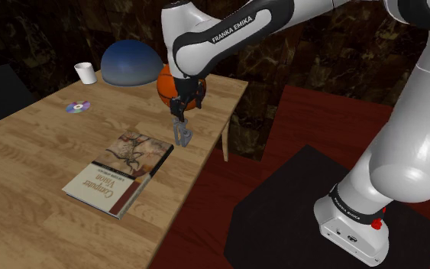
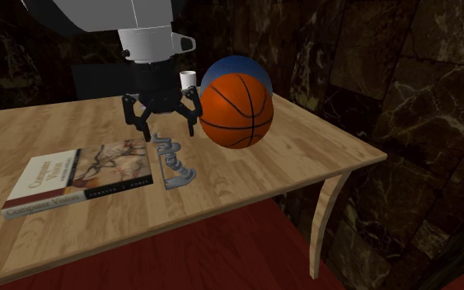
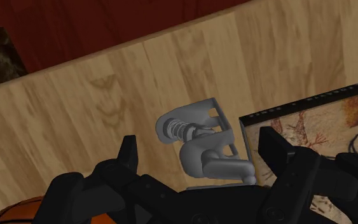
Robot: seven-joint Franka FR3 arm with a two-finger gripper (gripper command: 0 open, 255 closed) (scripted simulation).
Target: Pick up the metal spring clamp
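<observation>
Black fingers (image 3: pixel 128 154) of my pincer (image 2: pixel 167 130) gape empty, still above the grey spring clamp (image 3: pixel 203 143) so 1 squeeze wouldn't grip it yet.

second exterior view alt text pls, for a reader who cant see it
Open black jaws hang just above a grey spring clamp lying on a wooden table. A book lies at the clamp's left and a basketball sits to its right, with dark marbled walls behind.

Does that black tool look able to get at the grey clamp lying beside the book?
Probably yes: the open tool hangs right above the clamp, nothing between them; the book and basketball sit to either side.
</observation>
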